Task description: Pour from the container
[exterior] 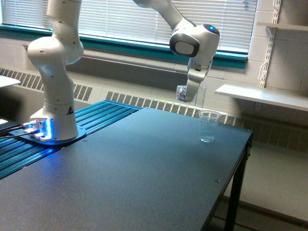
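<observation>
A white robot arm [57, 72] reaches from its base on the left across a dark bench [144, 178], its hand [191, 96] closed on a clear cup [200, 96] held in the air at the far right of the bench. The cup is pale against the wall heater behind it, and its tilt is hard to judge; it sits just above and slightly left of a small marked cup [208, 126] standing upright on the bench near the far right corner. The two cups are close but do not touch. Window blinds [120, 19] run along the far wall, and a white shelf [262, 96] juts out at the right.
</observation>
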Motion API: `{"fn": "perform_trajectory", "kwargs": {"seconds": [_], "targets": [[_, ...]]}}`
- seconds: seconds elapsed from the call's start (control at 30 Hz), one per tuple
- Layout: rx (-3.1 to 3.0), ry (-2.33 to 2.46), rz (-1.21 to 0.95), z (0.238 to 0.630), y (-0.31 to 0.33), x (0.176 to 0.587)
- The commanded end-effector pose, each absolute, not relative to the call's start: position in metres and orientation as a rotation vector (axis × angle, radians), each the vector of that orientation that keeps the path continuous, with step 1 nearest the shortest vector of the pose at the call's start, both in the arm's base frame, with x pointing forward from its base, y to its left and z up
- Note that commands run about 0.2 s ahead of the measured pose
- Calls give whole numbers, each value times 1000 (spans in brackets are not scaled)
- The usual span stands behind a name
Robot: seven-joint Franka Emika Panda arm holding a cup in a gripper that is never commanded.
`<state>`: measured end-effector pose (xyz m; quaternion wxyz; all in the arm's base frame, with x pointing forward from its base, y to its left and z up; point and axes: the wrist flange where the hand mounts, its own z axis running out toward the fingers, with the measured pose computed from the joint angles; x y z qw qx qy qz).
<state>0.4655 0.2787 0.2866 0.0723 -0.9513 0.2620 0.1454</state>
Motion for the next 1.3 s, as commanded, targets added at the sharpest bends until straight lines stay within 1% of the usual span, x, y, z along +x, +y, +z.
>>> {"fn": "perform_trajectory", "kwargs": {"seconds": [0.03,1.0,1.3], "targets": [[-2843,808,471,285,280,467],[-2768,913,581,281,273,486],[-2748,937,601,285,274,492]]}}
